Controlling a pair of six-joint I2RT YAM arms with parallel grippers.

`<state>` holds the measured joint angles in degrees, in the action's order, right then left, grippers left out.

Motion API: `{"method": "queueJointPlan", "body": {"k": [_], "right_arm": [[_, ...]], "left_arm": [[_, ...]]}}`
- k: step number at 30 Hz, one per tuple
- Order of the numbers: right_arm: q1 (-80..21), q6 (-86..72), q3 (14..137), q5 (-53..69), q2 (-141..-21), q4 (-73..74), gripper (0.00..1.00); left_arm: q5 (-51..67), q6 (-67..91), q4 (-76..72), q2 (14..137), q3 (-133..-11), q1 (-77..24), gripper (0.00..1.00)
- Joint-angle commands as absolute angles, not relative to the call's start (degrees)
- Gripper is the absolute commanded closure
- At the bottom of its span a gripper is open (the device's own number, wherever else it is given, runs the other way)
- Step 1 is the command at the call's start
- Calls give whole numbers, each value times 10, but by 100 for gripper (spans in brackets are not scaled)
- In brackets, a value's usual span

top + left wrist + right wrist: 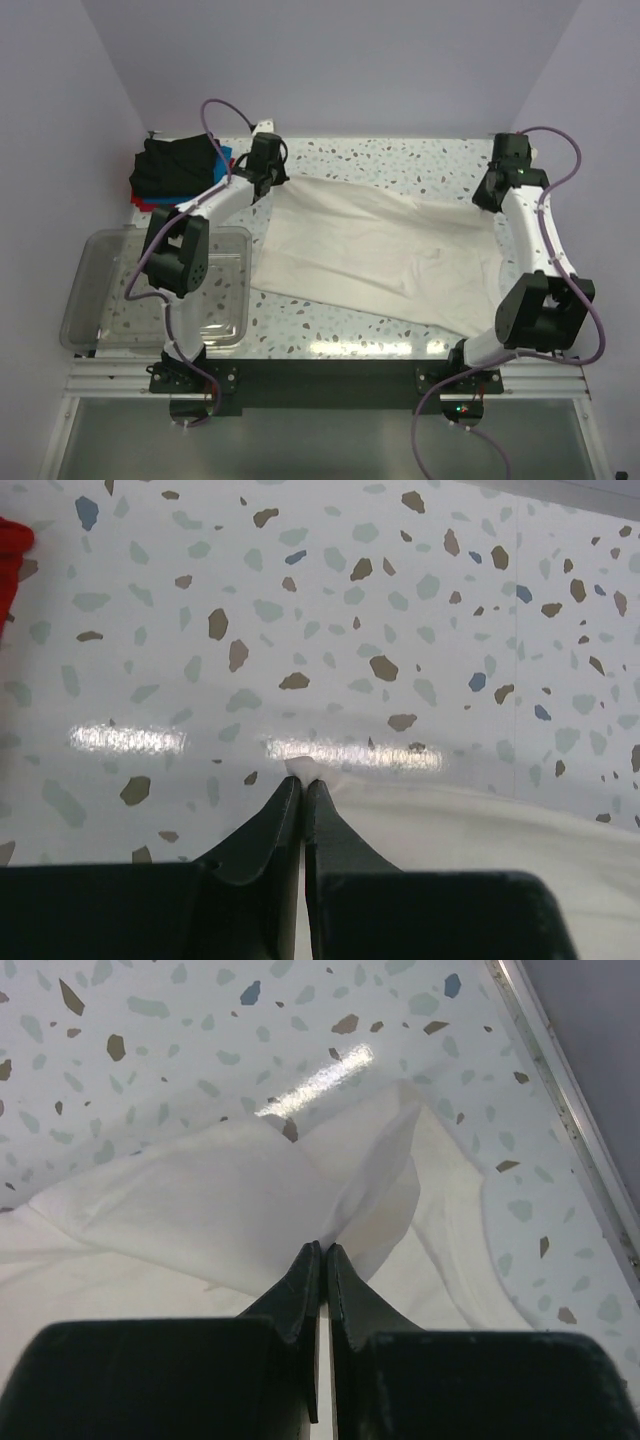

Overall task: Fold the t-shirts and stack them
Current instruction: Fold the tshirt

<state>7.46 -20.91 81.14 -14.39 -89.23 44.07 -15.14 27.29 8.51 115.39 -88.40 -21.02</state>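
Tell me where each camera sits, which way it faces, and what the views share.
Top external: above and behind the arm bases, looking down at the table, white t-shirt, folded stack and clear tub; both arms show.
Left wrist: on the left arm, facing the tabletop past the left hand, shut on the shirt's corner.
Right wrist: on the right arm, facing the shirt past the right hand, shut on it.
Shared: all three show the white t-shirt.

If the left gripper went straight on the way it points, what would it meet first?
Probably the bare speckled table, just past the white t-shirt corner that the left gripper pinches.
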Motion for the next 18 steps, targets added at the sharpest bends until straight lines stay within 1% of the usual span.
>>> {"method": "queueJointPlan", "body": {"k": [1, 9, 18], "right_arm": [[75, -203, 789, -177, -834, 493, 100], [74, -194, 730, -200, -775, 533, 100], [75, -197, 696, -212, -748, 568, 100]], "left_arm": [[-139, 259, 32, 1087, -819, -207, 100], [-108, 222, -12, 1024, -723, -206, 100], [-77, 178, -33, 983, -656, -206, 100]]}}
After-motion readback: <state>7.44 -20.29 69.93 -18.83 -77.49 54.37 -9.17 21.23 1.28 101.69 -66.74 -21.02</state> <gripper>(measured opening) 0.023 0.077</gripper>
